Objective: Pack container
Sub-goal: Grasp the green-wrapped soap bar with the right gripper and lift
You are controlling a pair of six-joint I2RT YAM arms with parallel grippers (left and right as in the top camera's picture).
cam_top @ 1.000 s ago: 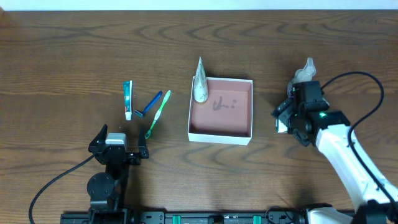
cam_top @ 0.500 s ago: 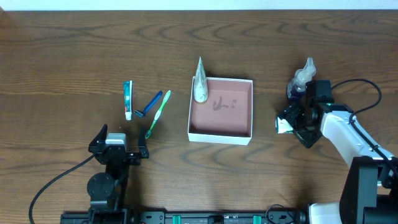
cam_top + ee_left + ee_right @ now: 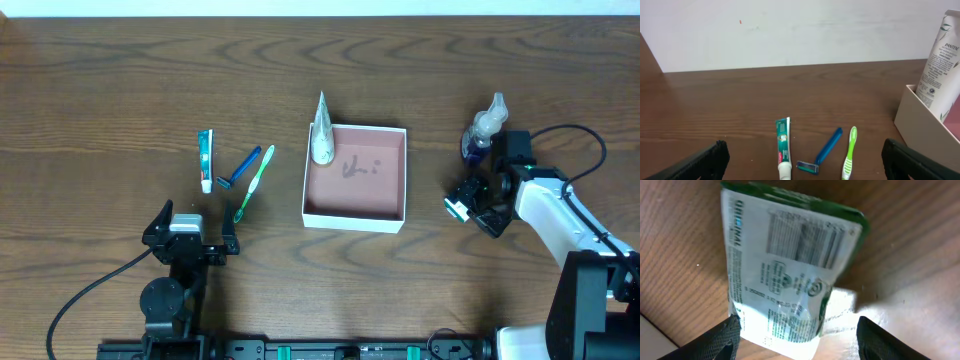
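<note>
Right fingers spread wide over packet near right edge of desk; pick step. Next: lower, clamp, carry to container.

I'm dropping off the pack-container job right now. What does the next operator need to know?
Left gripper: open, empty, near the table's front edge.
Right gripper: open, fingers either side of the green-and-white packet lying right of the container; not gripped yet.
Done: white tube leans in the container's far-left corner.
Left: packet and spray bottle on the right; toothpaste, razor and toothbrush on the left, all outside.
</note>
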